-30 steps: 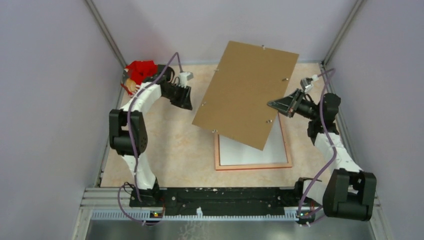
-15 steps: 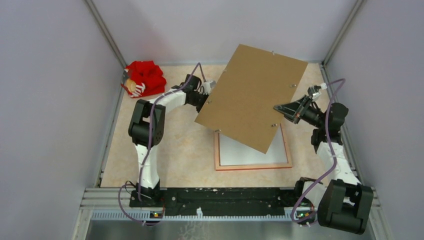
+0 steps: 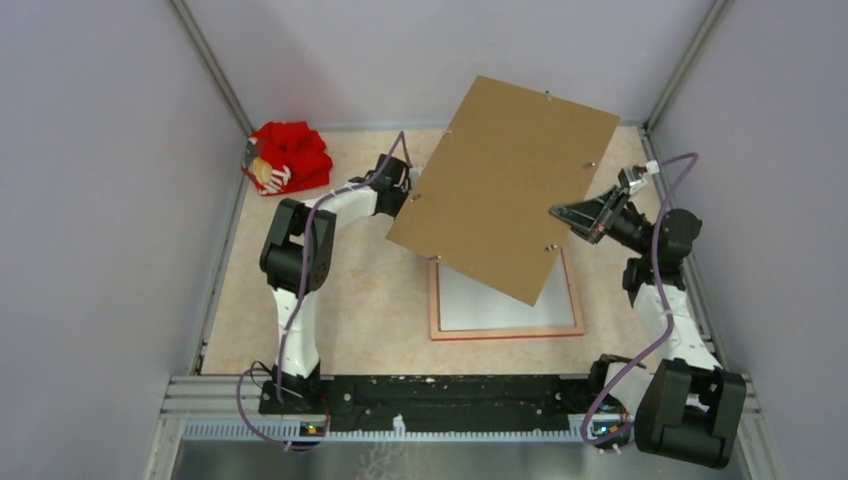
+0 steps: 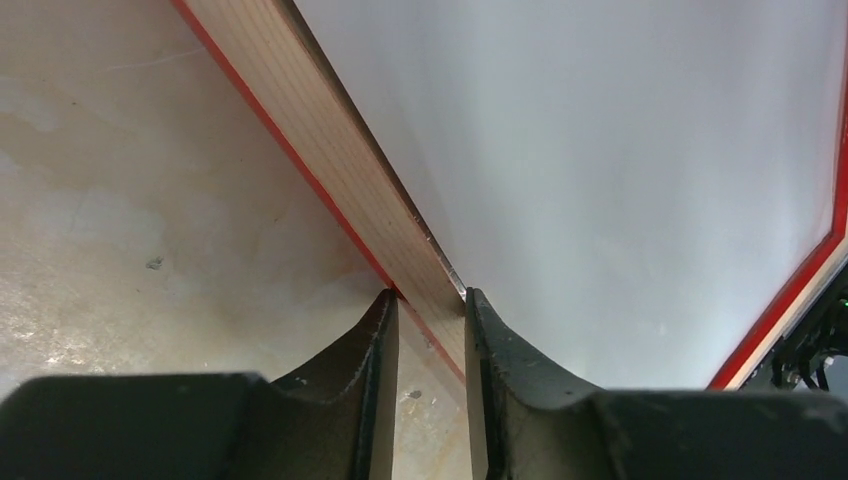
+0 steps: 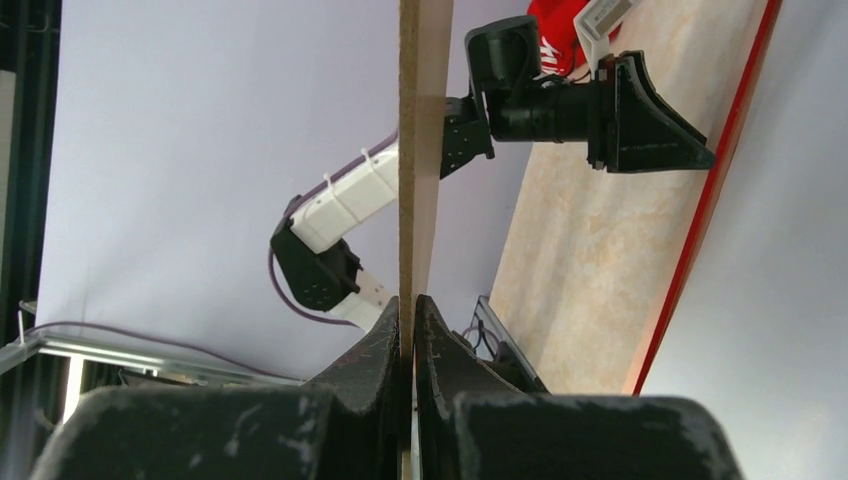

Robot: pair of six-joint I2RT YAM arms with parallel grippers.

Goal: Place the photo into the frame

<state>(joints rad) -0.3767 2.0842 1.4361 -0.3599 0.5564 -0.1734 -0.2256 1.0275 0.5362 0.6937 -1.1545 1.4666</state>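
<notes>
— Item one, the frame?
— We list the frame flat on the table, pale back up. The photo lies inside it, white side up.
— And the grippers?
— We record the left gripper closed narrowly on the frame's left rail, one finger on each side. The right gripper is pinched tight on the edge of the brown backing panel, which is held tilted above the frame's far part.
</notes>
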